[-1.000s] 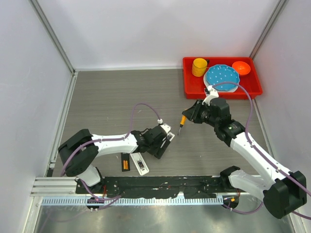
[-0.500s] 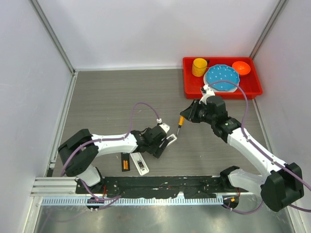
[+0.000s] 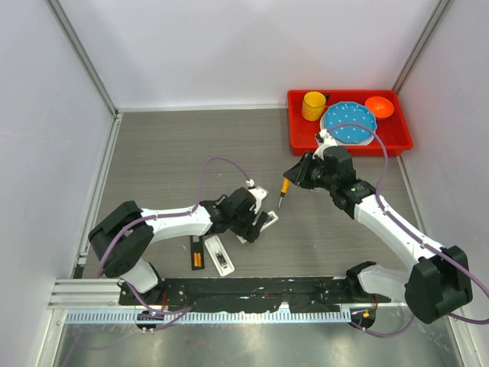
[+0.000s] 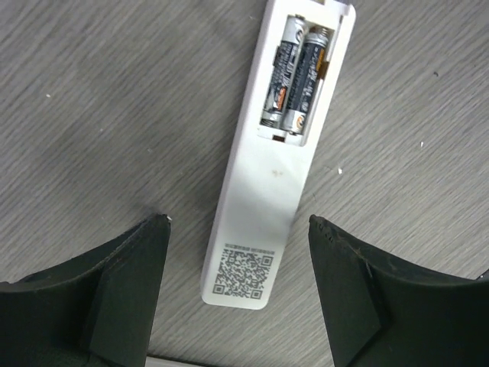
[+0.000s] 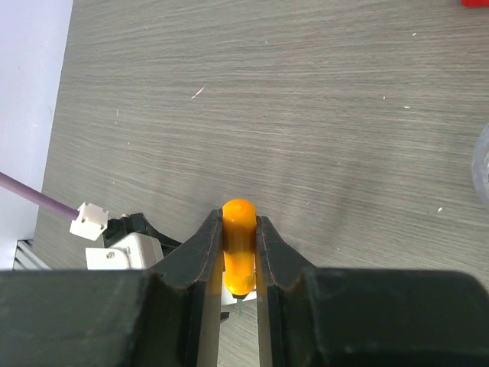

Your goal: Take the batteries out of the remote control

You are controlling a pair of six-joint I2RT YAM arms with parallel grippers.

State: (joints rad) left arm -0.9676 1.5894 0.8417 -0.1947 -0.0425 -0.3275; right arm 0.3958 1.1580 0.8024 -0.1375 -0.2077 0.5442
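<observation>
A white remote [image 4: 267, 168] lies back side up on the table with its battery bay open. Two silvery-grey batteries [image 4: 294, 76] sit side by side in the bay. My left gripper [image 4: 237, 219] is open, with its fingers on either side of the remote's QR-code end, not touching it. In the top view the left gripper [image 3: 254, 224] hovers over the remote [image 3: 270, 219]. My right gripper [image 5: 239, 222] is shut on the orange handle of a screwdriver [image 5: 239, 245]. In the top view the screwdriver [image 3: 284, 188] points down just right of the remote.
A black remote holding orange cells [image 3: 197, 255] and another white remote [image 3: 219, 256] lie near the front rail. A red tray [image 3: 302, 138] at the back right holds a yellow cup [image 3: 313, 105], a blue plate [image 3: 348, 122] and an orange bowl [image 3: 379, 107].
My left gripper has turned a little, and more of the white remote shows beyond it. My right gripper has stayed nearly still with the screwdriver.
</observation>
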